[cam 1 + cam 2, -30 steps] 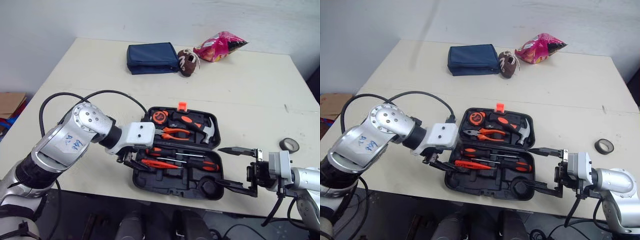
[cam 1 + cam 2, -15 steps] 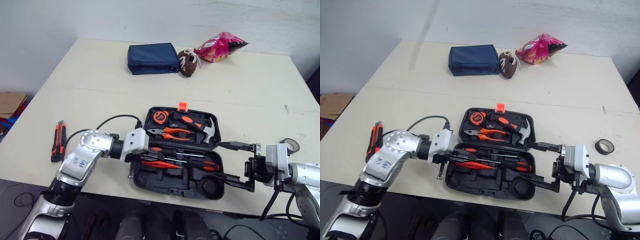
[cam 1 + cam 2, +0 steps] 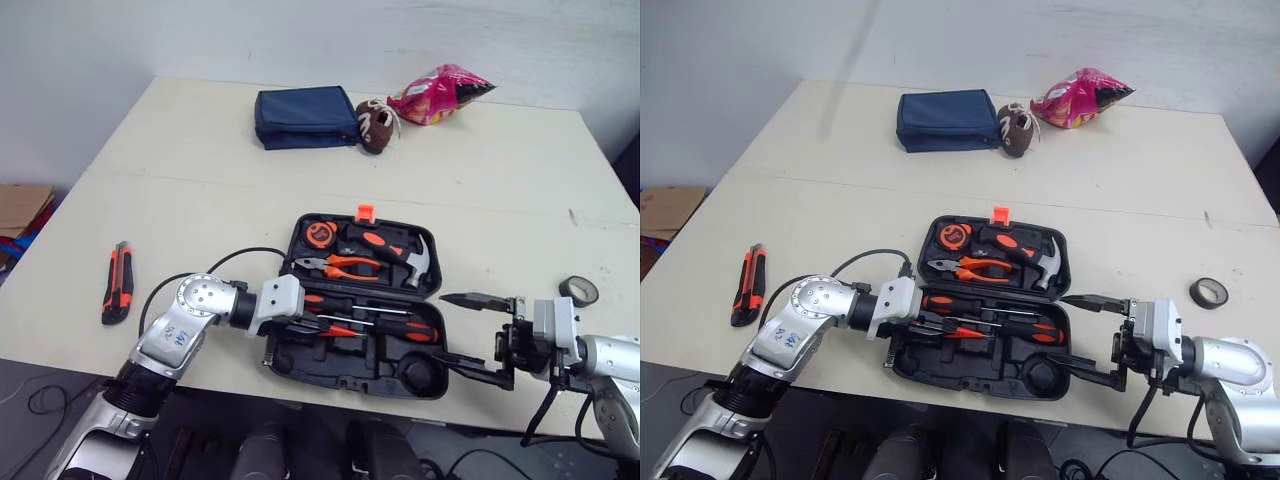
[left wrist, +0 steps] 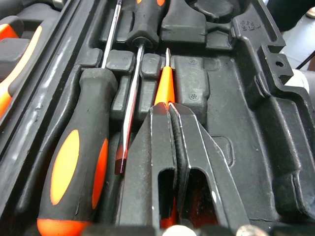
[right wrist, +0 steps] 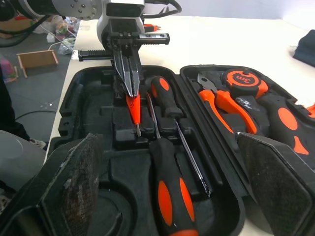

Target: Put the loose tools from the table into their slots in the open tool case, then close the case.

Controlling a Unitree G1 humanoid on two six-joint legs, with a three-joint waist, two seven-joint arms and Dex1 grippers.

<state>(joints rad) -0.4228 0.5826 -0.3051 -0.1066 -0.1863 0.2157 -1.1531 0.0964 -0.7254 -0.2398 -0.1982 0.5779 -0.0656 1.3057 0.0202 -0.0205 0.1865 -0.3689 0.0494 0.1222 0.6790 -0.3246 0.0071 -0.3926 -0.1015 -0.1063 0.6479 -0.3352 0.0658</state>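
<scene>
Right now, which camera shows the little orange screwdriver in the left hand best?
The left wrist view: the little orange screwdriver is close up, its shaft poking past the shut left hand over the tool case. The right wrist view shows it farther off; the eye views show a thin orange sliver.

**Looking like a robot test lab**

A plain white wall [image 3: 300, 35] is backing one cream table [image 3: 190, 150]. A tool case [image 3: 350, 366], pouch [image 3: 305, 117] and snack bag [image 3: 440, 92] are lying on it, and a cardboard box [image 3: 20, 205] is sitting beside it.

Near centre, tool case [image 3: 350, 362]; left of it, utility knife [image 3: 117, 283]; right, tape roll [image 3: 578, 290]; far behind, pouch [image 3: 305, 117].
</scene>
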